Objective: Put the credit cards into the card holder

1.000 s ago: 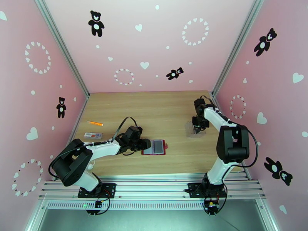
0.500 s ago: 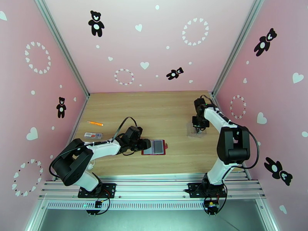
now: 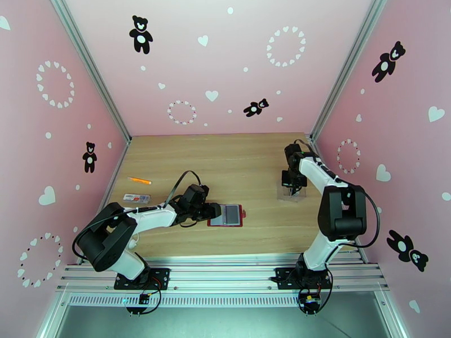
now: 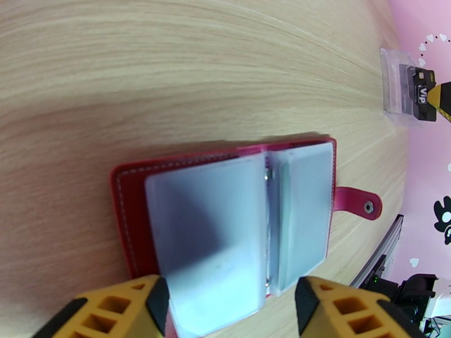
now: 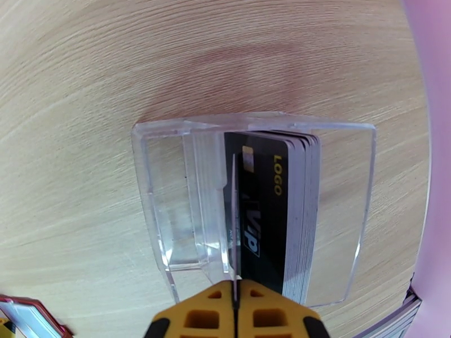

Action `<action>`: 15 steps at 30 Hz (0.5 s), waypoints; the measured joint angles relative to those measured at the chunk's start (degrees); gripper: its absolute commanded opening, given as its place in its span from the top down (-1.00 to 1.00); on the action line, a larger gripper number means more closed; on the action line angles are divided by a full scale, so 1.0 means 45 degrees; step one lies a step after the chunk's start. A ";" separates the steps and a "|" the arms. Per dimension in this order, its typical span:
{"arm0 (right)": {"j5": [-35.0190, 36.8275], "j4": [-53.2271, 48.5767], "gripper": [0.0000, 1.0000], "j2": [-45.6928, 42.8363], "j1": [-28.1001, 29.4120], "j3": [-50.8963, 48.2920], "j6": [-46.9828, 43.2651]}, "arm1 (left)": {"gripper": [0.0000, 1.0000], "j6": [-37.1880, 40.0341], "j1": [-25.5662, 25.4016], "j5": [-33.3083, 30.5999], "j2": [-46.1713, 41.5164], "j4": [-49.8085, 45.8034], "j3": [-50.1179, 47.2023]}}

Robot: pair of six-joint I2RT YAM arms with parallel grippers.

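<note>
The card holder (image 3: 226,215) (image 4: 127,221) lies open on the table, dark red with grey sleeves (image 4: 214,221) and a snap tab. My left gripper (image 3: 213,211) (image 4: 231,302) is open at its left edge, and its yellow fingertips (image 4: 155,297) straddle the near sleeve. A stack of dark credit cards (image 5: 270,221) stands in a clear plastic case (image 3: 292,192) (image 5: 169,209) (image 4: 394,85) at the right. My right gripper (image 3: 292,187) (image 5: 234,288) reaches down into that case. It is shut on one thin card (image 5: 233,221) seen edge-on beside the stack.
An orange pen (image 3: 139,180) and a white-and-red flat strip (image 3: 136,198) lie at the table's left side. Pink walls close in the table (image 3: 225,159) on three sides, and the case sits near the right wall.
My right gripper has closed on a card in the case. The case has shifted slightly right and now sits flat. The left arm has not moved.
</note>
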 measured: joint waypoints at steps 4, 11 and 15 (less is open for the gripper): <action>-0.0267 -0.0117 1.00 -0.0384 0.0005 0.0000 0.0005 | -0.28 0.0000 0.0000 0.0000 -0.0141 -0.0063 0.0000; -0.2147 0.0189 1.00 -0.2890 0.0656 -0.0559 0.0321 | -0.28 -0.0005 0.0000 -0.0053 -0.1141 -0.0359 0.0000; -0.4012 0.1418 1.00 -0.5066 0.1991 -0.2278 0.1214 | -0.26 -0.0005 0.0000 -0.0141 -0.1608 -0.0578 0.0000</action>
